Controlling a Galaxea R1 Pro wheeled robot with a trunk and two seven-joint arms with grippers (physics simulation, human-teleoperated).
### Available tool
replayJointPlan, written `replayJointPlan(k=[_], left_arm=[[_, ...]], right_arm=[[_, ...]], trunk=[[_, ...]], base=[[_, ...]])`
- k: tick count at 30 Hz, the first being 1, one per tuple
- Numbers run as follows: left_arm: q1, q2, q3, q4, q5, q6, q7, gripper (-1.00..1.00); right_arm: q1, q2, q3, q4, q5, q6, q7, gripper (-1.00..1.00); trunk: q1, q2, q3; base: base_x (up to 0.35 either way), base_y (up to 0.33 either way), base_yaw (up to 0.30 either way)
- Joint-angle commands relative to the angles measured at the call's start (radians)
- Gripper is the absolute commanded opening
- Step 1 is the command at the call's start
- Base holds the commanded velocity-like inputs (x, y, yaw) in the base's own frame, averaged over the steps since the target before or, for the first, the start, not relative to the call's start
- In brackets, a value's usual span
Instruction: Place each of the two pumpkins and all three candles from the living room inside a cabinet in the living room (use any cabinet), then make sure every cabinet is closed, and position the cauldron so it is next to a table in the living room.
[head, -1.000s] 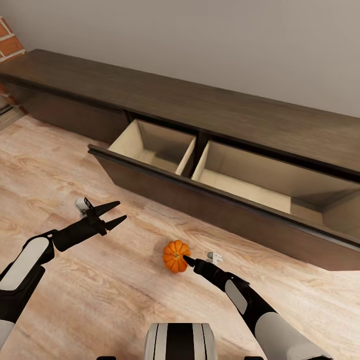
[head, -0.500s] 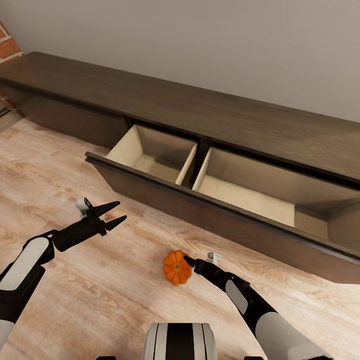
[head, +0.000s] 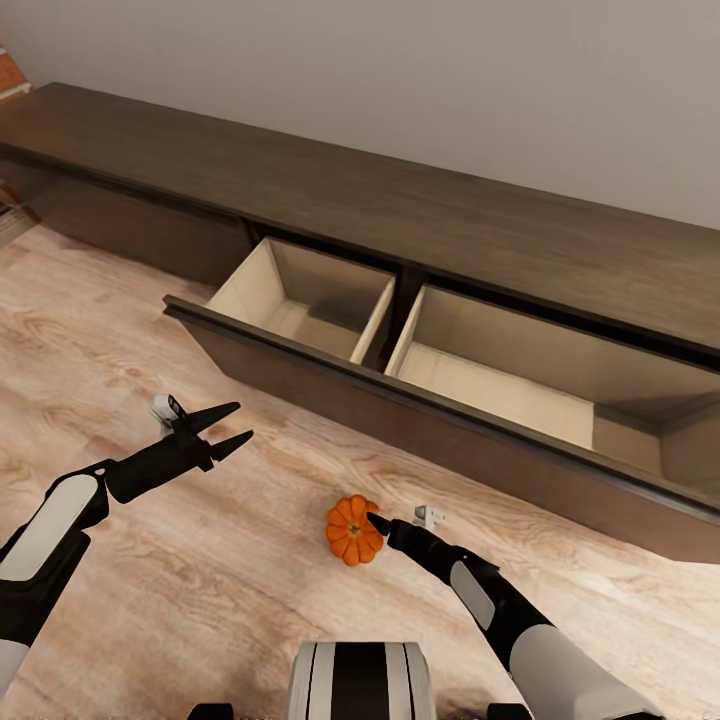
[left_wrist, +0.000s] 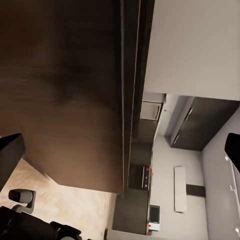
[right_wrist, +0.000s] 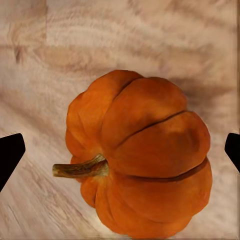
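The pumpkin (head: 353, 530) is sitting on the wood floor (head: 200, 580) just in front of the cabinet (head: 400, 230), whose drawer (head: 420, 400) is hanging wide open. The right gripper (head: 378, 522) is hovering right at the pumpkin; in the wrist view its fingers are spread to either side of it, not clamped. The left gripper (head: 235, 425) is hanging over the floor, fingers apart.
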Motion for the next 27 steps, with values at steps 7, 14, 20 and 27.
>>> replayJointPlan(k=[7,14,20,27], left_arm=[[0.0,0.0,0.0,-0.003,0.001,0.0,0.0,1.0],[0.0,0.0,0.0,-0.003,0.001,0.0,-0.002,1.0],[0.0,0.0,0.0,-0.003,0.001,0.0,-0.002,1.0],[0.0,0.0,0.0,-0.003,0.001,0.0,-0.002,1.0]], right_arm=[[0.0,0.001,0.001,0.002,0.0,0.001,-0.005,1.0],[0.0,0.0,0.001,0.002,0.001,0.004,-0.006,1.0],[0.0,0.002,0.001,-0.004,0.03,0.004,-0.004,1.0],[0.0,0.002,0.001,-0.008,0.037,0.002,0.002,1.0]], trunk=[[0.003,-0.002,-0.027],[0.006,-0.003,-0.054],[0.008,-0.004,-0.07],[0.008,-0.004,-0.07]], base=[[0.0,0.0,0.0],[0.0,0.0,0.0],[0.0,0.0,0.0],[0.0,0.0,0.0]])
